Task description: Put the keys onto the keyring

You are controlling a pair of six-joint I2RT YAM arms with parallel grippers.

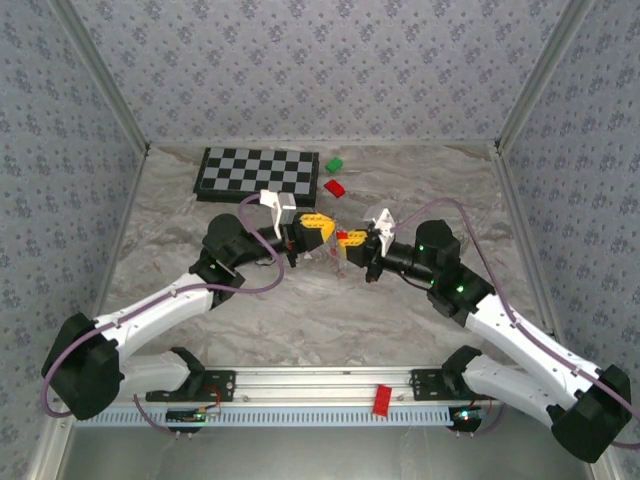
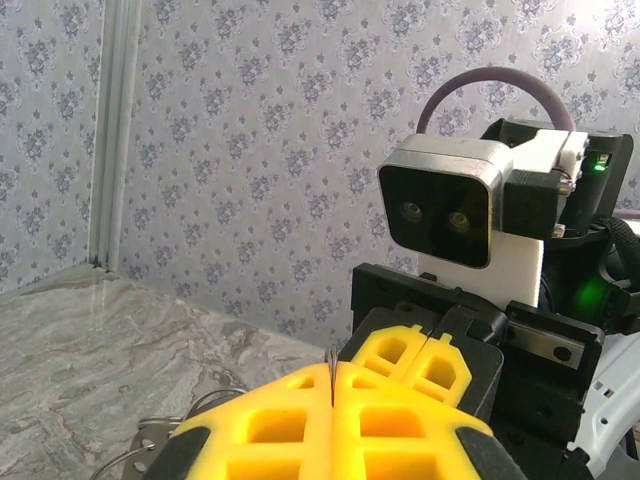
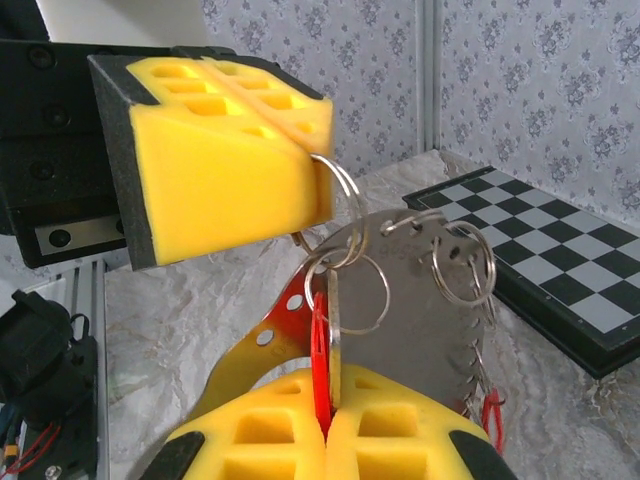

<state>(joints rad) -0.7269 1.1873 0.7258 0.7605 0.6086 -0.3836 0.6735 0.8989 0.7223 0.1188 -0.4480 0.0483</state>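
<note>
Two closed grips meet nose to nose: my left gripper (image 2: 331,388) pins the keyring (image 3: 346,205) steady so, I reckon, my right gripper (image 3: 325,422), pinching a red-headed key (image 3: 320,345), can thread it on.

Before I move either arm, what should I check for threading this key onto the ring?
1. Left hand shut on the keyring wire: ok.
2. Right hand shut on the red key: ok.
3. Key's hole lined up with the ring's end: cannot tell.
4. Ring's split opened: cannot tell.
5. Hands apart, not touching: ok.
6. Chessboard clear of both hands: ok.
</note>
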